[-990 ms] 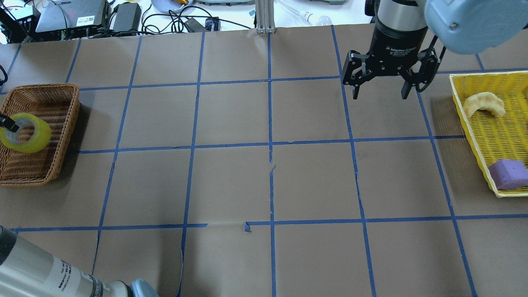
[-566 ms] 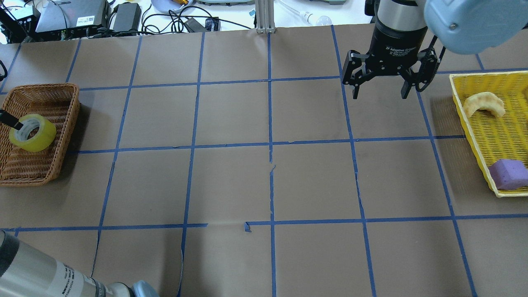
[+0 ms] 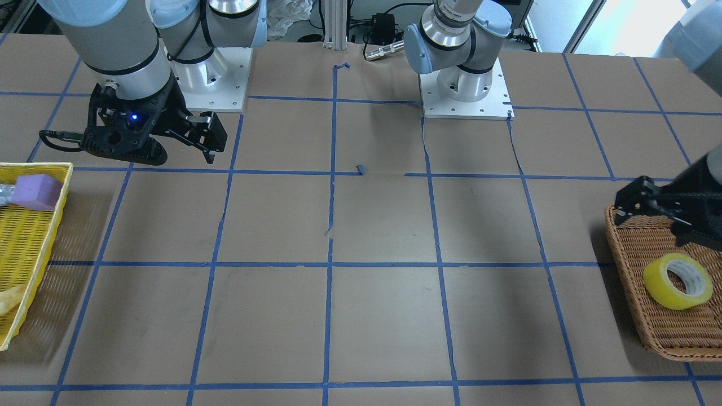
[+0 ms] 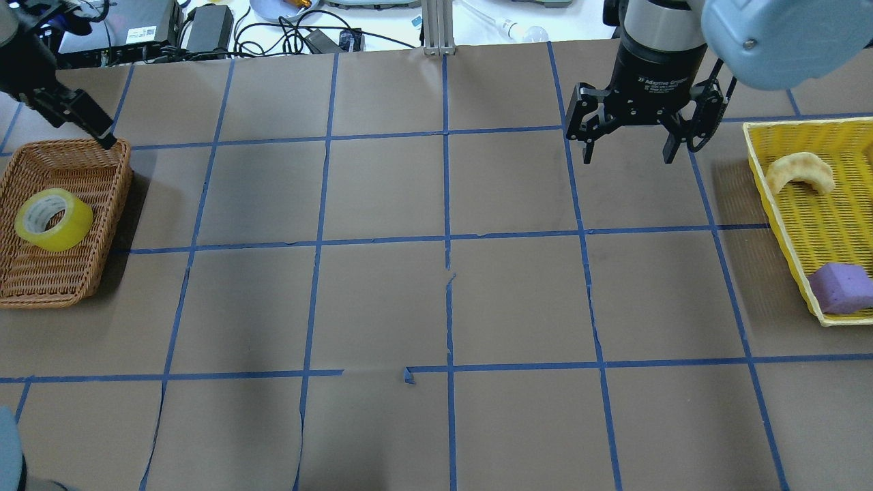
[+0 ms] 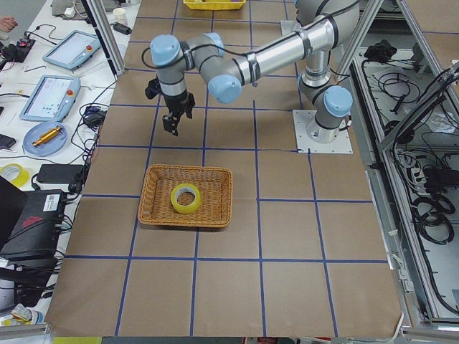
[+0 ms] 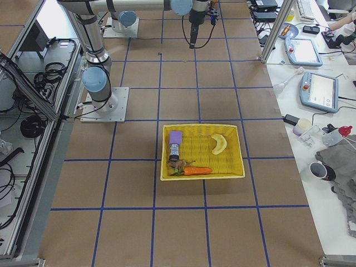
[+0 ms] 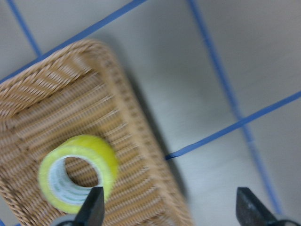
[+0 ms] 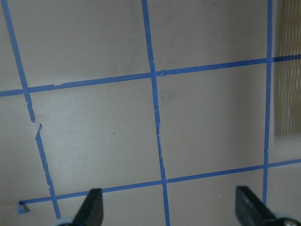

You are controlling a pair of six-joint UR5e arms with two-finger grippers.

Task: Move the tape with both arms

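Note:
The yellow tape (image 4: 53,219) lies on its side in the brown wicker basket (image 4: 75,170) at the table's left end. It also shows in the front view (image 3: 677,281), the left side view (image 5: 186,198) and the left wrist view (image 7: 77,172). My left gripper (image 7: 171,214) is open and empty. It hangs above the basket's far edge (image 3: 654,223), clear of the tape, with one finger (image 4: 102,133) showing overhead. My right gripper (image 4: 629,158) is open and empty, raised over the far right of the table, and looks down on bare paper (image 8: 170,212).
A yellow mesh basket (image 4: 757,164) at the right edge holds a pale curved banana (image 4: 799,172) and a purple foam block (image 4: 842,286). Blue tape lines grid the brown paper. Cables and electronics (image 4: 204,27) lie beyond the far edge.
My left gripper held the tape over the wicker basket, lowered it, let go, and has risen away toward the far side. The tape now rests in the basket. The right arm has not moved.

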